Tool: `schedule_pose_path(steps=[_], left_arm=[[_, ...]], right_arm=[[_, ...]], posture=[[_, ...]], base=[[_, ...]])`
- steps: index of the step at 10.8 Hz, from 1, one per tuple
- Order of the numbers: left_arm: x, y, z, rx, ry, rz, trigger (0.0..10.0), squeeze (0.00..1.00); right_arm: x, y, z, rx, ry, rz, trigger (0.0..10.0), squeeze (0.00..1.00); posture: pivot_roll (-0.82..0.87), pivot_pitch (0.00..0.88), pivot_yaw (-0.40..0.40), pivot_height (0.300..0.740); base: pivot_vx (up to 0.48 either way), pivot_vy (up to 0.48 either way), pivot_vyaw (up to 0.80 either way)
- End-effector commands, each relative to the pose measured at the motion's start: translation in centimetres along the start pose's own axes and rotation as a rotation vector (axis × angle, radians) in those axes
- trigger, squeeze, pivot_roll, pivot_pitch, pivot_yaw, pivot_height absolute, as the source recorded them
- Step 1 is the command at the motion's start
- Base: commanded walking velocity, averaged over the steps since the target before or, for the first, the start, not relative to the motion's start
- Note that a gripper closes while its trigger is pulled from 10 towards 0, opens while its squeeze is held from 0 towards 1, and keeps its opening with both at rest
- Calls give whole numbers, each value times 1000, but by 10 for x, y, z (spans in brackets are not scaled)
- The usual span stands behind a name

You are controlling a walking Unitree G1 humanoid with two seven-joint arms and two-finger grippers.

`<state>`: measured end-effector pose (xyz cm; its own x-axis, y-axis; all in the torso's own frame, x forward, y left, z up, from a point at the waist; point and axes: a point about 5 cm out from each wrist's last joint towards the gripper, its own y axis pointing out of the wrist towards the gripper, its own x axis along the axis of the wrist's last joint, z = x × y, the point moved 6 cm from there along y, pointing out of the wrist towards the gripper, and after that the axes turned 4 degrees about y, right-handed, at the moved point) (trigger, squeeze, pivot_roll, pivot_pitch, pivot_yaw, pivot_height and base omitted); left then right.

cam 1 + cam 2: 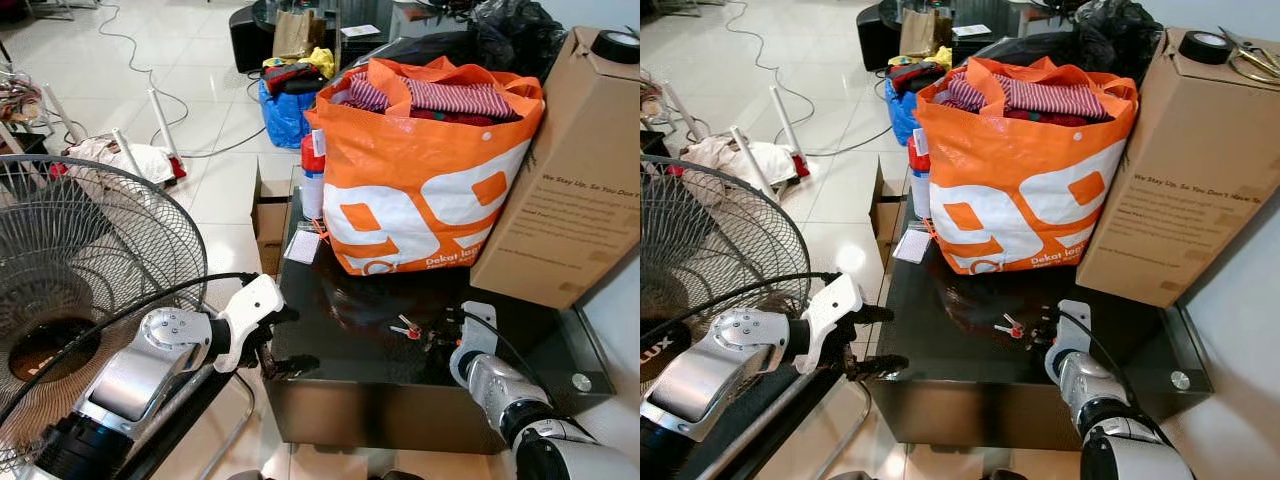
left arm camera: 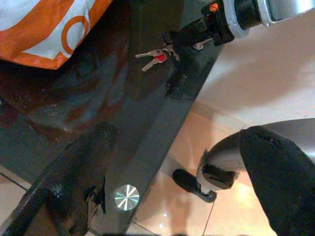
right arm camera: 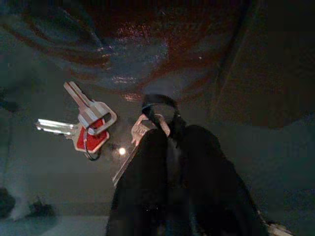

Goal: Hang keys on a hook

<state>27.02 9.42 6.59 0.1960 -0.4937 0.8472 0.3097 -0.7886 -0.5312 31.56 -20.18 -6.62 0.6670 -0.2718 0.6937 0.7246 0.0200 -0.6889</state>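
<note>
Keys (image 3: 87, 129): lying flat on the black glass table (image 1: 330, 345), just beside my right gripper (image 3: 158, 118).
Right gripper: fingers pinching together on a dark strap by the keys, I am thinking.
Left gripper (image 1: 862, 340): 2 fingers spread apart, hanging at the table's corner.
Risk: I am worrying the keys are sliding off the smooth glass.

One orange bag (image 1: 425, 180), one cardboard box (image 1: 575, 170), one fan (image 1: 80, 260), three keys (image 3: 86, 125).

- Your keys (image 3: 86, 129): small bunch, silver blades, one with a red head, joined on a ring.
- They lie flat on the dark glossy counter (image 1: 330, 345), near its front edge, blades fanned out.
- A black loop (image 3: 158, 105) on the bunch sits at the tips of your right gripper's (image 3: 167, 130) fingers.
</note>
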Motion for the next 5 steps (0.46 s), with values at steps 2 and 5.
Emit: schedule_pose_path(steps=[2, 5], left_arm=[[6, -3, 4, 11, 17, -7, 10000, 0], [8, -3, 7, 12, 23, -9, 10000, 0]], right_arm=[[-1, -1, -5, -18, 33, -7, 1922, 0], [1, 0, -4, -18, 42, -18, 588, 0]], posture=[[16, 9, 21, 740], [16, 0, 27, 740]], base=[[0, 0, 0], [0, 0, 0]])
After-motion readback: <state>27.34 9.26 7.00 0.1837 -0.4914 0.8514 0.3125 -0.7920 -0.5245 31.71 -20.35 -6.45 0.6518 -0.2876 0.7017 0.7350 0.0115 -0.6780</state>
